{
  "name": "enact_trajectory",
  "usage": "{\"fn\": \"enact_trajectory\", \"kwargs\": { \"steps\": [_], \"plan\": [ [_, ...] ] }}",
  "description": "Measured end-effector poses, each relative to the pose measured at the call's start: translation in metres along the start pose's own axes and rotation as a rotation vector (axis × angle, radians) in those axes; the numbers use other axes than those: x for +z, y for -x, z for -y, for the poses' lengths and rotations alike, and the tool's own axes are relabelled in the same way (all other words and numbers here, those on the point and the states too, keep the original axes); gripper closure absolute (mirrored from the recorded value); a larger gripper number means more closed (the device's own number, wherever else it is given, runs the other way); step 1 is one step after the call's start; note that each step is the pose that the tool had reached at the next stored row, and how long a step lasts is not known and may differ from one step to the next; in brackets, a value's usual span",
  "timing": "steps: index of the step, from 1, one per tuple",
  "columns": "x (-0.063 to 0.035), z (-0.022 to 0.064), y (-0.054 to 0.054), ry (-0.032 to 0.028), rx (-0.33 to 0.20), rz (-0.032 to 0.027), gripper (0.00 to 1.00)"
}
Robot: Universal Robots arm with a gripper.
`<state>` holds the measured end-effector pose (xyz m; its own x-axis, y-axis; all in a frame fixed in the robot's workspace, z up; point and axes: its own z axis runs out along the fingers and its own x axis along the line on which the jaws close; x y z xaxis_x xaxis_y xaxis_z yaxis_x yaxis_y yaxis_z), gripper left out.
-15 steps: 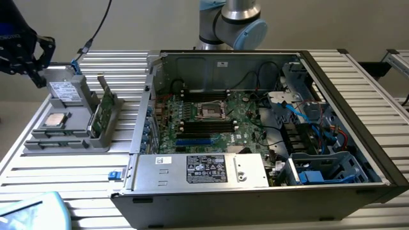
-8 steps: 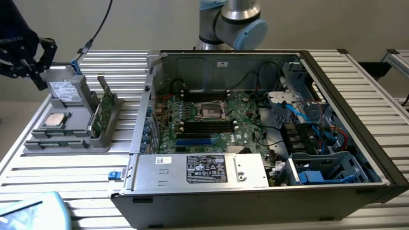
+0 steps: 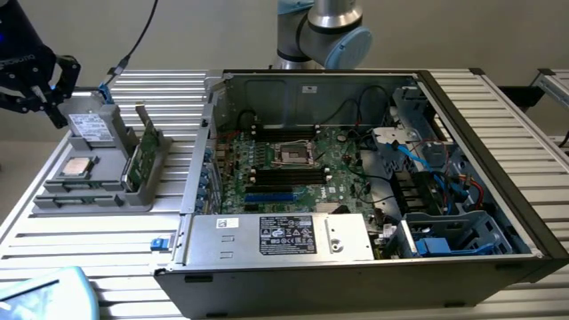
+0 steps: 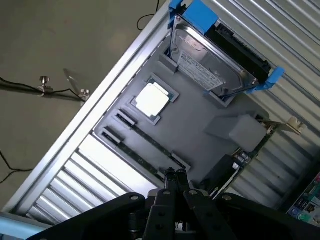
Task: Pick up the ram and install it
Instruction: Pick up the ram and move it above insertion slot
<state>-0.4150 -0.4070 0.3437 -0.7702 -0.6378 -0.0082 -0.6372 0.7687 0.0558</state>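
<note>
Two slim dark ram sticks (image 4: 150, 141) lie side by side in grooves of the grey tray (image 4: 195, 117), beside the square silver processor chip (image 4: 152, 99). In the exterior view the ram (image 3: 82, 187) is at the tray's near end. My gripper (image 4: 175, 176) hovers above the tray with its fingertips pressed together and nothing between them; they point toward the end of the ram grooves. The gripper (image 3: 53, 107) hangs at the exterior view's far left, over the tray's back corner. The motherboard's black memory slots (image 3: 286, 176) sit inside the open computer case (image 3: 484, 127).
A hard drive (image 4: 212, 62) in blue rails stands at one end of the tray. A green circuit card stands upright along the tray side nearest the case. A power supply (image 3: 284, 235) fills the case front. The ribbed metal table (image 3: 89, 240) extends around them.
</note>
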Motion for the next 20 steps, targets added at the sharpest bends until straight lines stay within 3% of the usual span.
{"fn": "enact_trajectory", "kwargs": {
  "steps": [10, 20],
  "plan": [
    [0.0102, 0.0005, 0.0, 0.0048, -0.182, -0.0073, 0.89],
    [0.0113, -0.0002, -0.003, 0.0062, -0.325, -0.0155, 0.89]
  ]
}}
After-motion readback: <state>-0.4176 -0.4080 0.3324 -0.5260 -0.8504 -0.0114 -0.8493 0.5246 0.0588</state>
